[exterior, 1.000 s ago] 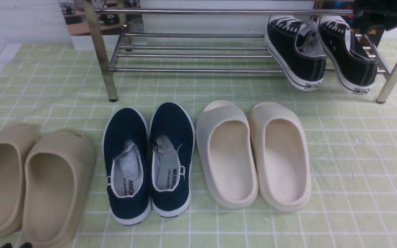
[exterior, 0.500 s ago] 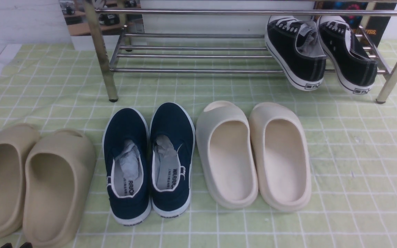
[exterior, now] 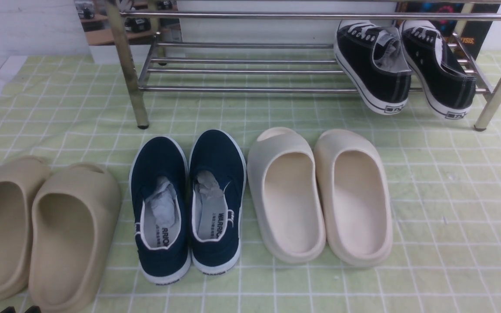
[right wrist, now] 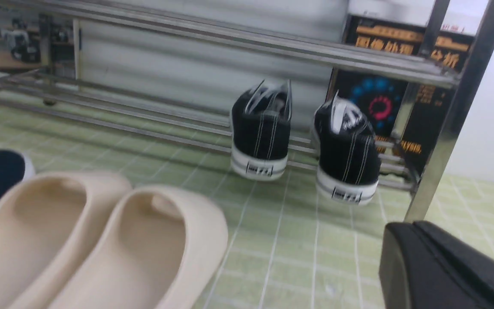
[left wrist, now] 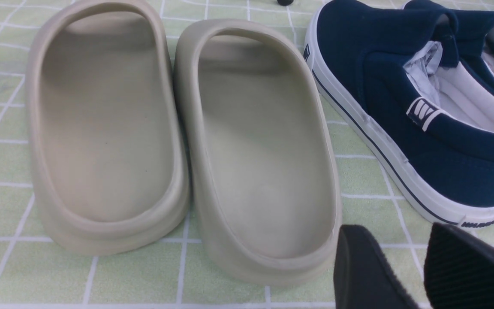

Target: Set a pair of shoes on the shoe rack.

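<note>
Two black sneakers, the left one (exterior: 374, 65) and the right one (exterior: 439, 69), lie side by side on the lower shelf at the right end of the chrome shoe rack (exterior: 250, 89). Their toes point inward and their heels overhang the front bar. Nothing holds them. The right wrist view shows their heels (right wrist: 260, 133) (right wrist: 347, 154) from some way back, with my right gripper (right wrist: 405, 229) shut and empty, well above the cloth. My left gripper (left wrist: 395, 231) is open and empty, hovering in front of the tan slides (left wrist: 178, 137). Its tips (exterior: 20, 309) just show at the front view's bottom edge.
Three other pairs stand in a row before the rack on the green checked cloth (exterior: 450, 195): tan slides (exterior: 37, 230), navy slip-ons (exterior: 187, 200) and cream slides (exterior: 320, 195). A dark printed box (exterior: 476, 34) stands behind the rack's right end. Upright rack legs (exterior: 498, 87) flank the sneakers.
The right arm, a dark shape above the rack's top right corner a second ago, has left the front view. The sneakers and the left gripper have not moved.
</note>
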